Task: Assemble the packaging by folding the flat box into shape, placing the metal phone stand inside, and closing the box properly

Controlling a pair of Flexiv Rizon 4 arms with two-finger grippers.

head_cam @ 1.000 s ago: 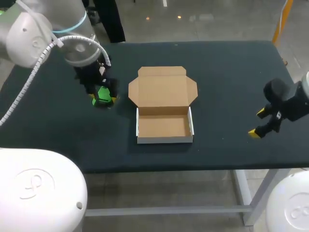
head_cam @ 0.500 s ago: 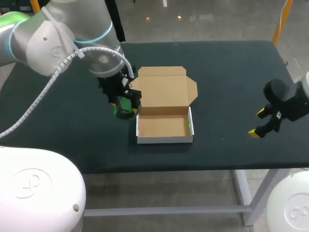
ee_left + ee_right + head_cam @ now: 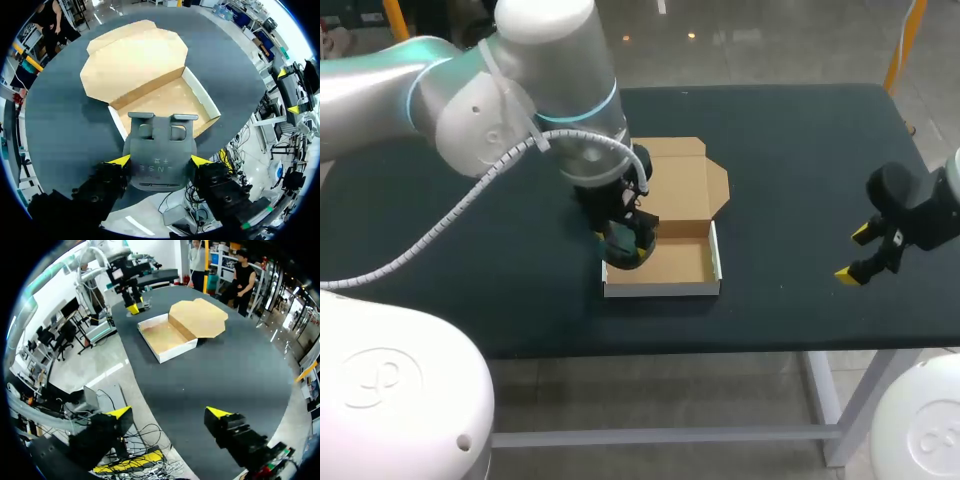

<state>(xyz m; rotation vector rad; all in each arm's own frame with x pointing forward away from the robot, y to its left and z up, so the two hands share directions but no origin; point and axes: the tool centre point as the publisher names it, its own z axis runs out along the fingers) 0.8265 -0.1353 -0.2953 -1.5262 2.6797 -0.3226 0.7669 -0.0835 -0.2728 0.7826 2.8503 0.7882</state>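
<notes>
The brown cardboard box (image 3: 665, 268) lies open mid-table, its white-walled tray nearest me and its lid (image 3: 660, 183) folded flat behind. My left gripper (image 3: 625, 250) hangs over the tray's left end, shut on the grey metal phone stand (image 3: 159, 145). In the left wrist view the stand sits between the yellow fingertips (image 3: 120, 160), above the tray's floor (image 3: 165, 100) and near wall. My right gripper (image 3: 853, 254) stands open and empty above the table's right side, well away from the box (image 3: 167, 337).
Dark tabletop (image 3: 790, 170) lies bare between the box and the right gripper. The left arm's large body (image 3: 520, 100) covers the table's back left. The table's front edge (image 3: 720, 345) runs just below the box.
My left arm has carried the stand rightward, from the table's left side to over the tray's left end. The right arm and the box have not moved.
</notes>
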